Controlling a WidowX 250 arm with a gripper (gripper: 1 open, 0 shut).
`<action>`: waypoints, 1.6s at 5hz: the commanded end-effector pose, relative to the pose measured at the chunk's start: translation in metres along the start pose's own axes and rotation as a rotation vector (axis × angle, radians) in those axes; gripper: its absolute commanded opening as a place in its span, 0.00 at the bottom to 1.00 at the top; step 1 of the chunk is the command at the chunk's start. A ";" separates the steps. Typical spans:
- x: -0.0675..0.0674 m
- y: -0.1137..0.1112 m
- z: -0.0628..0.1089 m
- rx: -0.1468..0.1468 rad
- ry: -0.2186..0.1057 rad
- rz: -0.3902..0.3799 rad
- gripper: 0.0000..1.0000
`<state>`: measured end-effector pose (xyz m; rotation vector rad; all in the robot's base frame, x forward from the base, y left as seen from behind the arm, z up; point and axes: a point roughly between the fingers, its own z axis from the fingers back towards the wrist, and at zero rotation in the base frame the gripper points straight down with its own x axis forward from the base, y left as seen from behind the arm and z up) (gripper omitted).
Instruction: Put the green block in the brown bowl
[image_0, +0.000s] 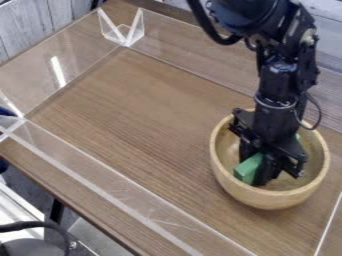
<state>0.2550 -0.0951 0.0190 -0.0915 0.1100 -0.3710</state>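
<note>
We saw the gripper (267, 166) pointing straight down into the brown bowl (230, 170), its jaws clenched on the green block (251, 168). The block sat inside the bowl, low between the jaws, toward the bowl's left inner wall. The bowl stood on the wooden bench (120, 120), near its right edge, within a clear plastic barrier (123, 30).

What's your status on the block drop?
End effector shut on green block, pointing down inside brown bowl. Block not released yet. Nothing in the way.
</note>
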 end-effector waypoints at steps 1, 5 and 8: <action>0.005 -0.001 -0.008 0.006 0.020 -0.018 0.00; -0.012 0.007 0.005 -0.030 0.122 0.058 0.00; -0.014 0.011 0.006 -0.069 0.100 0.062 0.00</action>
